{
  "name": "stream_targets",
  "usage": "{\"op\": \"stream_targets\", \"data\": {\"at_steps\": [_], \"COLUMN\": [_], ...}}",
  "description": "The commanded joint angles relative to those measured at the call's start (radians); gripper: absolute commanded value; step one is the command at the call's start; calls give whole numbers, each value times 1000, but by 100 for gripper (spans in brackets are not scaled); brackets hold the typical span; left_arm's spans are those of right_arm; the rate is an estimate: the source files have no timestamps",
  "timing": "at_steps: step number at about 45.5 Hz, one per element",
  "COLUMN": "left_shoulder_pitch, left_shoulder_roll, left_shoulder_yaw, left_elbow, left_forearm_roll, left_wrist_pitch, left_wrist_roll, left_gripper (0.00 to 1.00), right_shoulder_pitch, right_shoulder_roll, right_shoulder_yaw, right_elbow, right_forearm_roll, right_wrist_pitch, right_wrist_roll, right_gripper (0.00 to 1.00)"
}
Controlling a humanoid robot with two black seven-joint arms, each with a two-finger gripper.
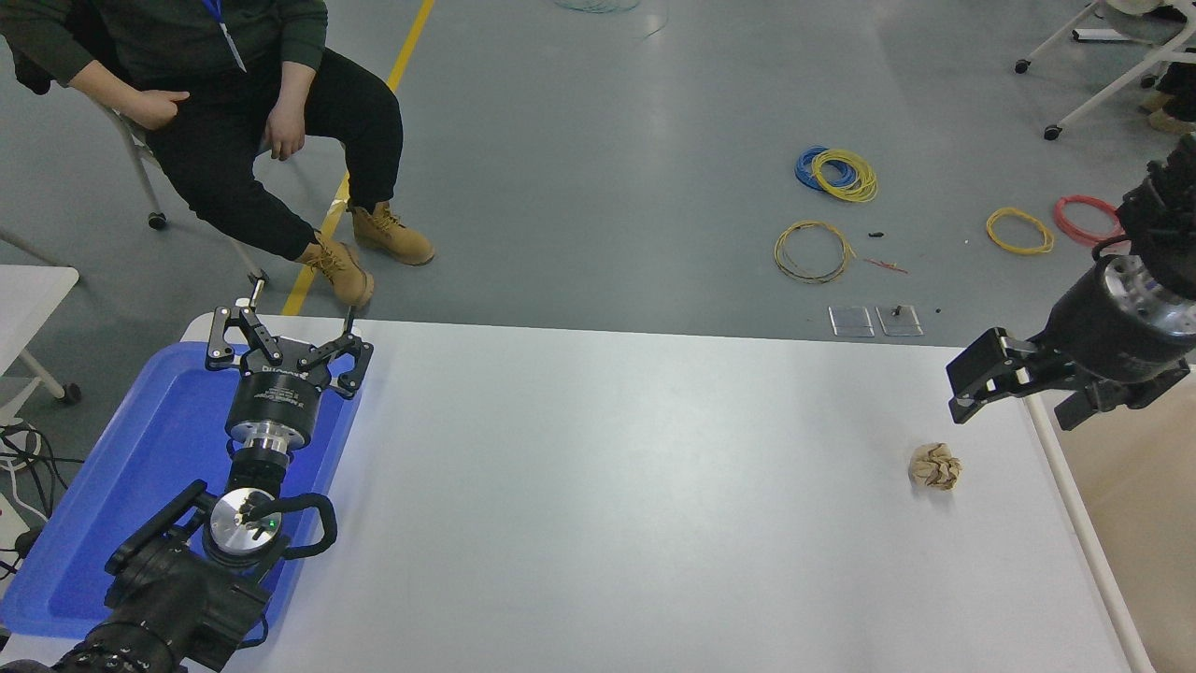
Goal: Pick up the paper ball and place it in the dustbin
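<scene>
The left gripper (285,329) sits parked, jaws spread, over the blue tray (140,449), while the right gripper (962,388), whose jaw state I cannot tell, hangs just beyond the paper ball (935,465) near the dustbin (1065,486) and could nudge it away

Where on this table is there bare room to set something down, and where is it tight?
The wide white stretch between the blue tray and the paper ball is bare. The left tool hangs over the tray. The right end is tight: the ball lies near the dustbin, with the right tool above.
</scene>
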Motion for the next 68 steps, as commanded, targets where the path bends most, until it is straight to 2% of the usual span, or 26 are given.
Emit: {"op": "stream_targets", "data": {"at_steps": [1,51,68], "left_shoulder_pitch": [-1,-1,-1], "left_shoulder_roll": [0,0,0], "left_shoulder_yaw": [0,0,0], "left_elbow": [0,0,0], "left_forearm_roll": [0,0,0], "left_wrist_pitch": [0,0,-2], "left_wrist_roll": [0,0,0], "left_gripper": [100,100,100], "right_shoulder_pitch": [4,-7,-36], "right_shoulder_roll": [0,3,44], "right_shoulder_yaw": [1,2,2], "right_elbow": [-1,-7,-55], "right_forearm_roll": [0,-5,-5], "right_wrist_pitch": [0,0,0], "right_wrist_roll": [-1,-1,-1], "right_gripper": [100,100,100]}}
